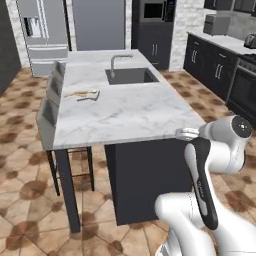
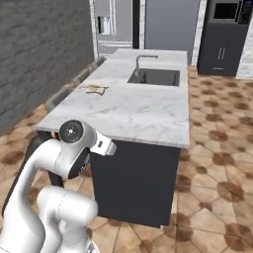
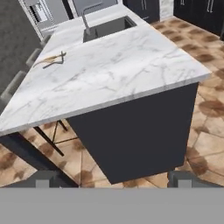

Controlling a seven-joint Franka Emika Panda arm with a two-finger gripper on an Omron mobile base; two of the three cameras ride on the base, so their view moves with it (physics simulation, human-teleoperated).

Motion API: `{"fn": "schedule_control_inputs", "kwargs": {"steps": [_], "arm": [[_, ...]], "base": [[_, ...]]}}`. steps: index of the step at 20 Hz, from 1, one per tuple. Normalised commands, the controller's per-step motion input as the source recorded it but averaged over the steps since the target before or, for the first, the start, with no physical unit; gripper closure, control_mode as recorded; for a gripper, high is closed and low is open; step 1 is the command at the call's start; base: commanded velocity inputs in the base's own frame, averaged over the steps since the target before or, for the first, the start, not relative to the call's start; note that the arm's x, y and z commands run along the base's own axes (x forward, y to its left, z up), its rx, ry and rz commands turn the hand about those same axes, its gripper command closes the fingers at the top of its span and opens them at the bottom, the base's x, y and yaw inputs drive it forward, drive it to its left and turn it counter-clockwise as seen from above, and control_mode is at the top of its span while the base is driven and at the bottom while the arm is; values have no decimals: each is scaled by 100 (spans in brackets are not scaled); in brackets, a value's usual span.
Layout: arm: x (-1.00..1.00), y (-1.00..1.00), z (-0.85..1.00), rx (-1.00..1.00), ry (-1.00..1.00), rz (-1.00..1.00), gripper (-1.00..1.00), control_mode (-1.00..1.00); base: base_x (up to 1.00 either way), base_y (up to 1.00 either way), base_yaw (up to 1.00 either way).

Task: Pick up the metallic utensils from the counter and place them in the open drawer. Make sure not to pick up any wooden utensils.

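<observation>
Counter (image 1: 135, 112): sink (image 1: 131, 76) set into its far end, faucet (image 1: 116, 64) at the sink's left rim. Utensils (image 1: 84, 94) in one small cluster on the counter, left of and nearer than the sink, close to the counter's left edge. Stools (image 1: 50, 107) along that left edge.

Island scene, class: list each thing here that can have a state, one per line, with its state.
Gripper: open, empty, short of the island, nothing between its tips.
Utensils: lying in a loose cluster on the counter near the far left edge, untouched; metal and wood hard to tell apart from here.
Faucet: upright, no water seen.
Sink: looks empty.
</observation>
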Motion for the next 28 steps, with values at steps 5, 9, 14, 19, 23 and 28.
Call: {"fn": "schedule_control_inputs", "kwargs": {"steps": [5, 9, 14, 19, 23, 28], "arm": [[0, 0, 0, 0, 0, 0, -100, 100], [0, 0, 0, 0, 0, 0, -100, 100], [0, 0, 0, 0, 0, 0, -100, 100], [0, 0, 0, 0, 0, 0, -100, 100], [0, 0, 0, 0, 0, 0, -100, 100], [0, 0, 0, 0, 0, 0, -100, 100]], "base": [[0, 100, -20], [0, 100, -20], [16, 100, -23], [32, 100, -29], [55, 100, -35], [72, 100, -32]]}}
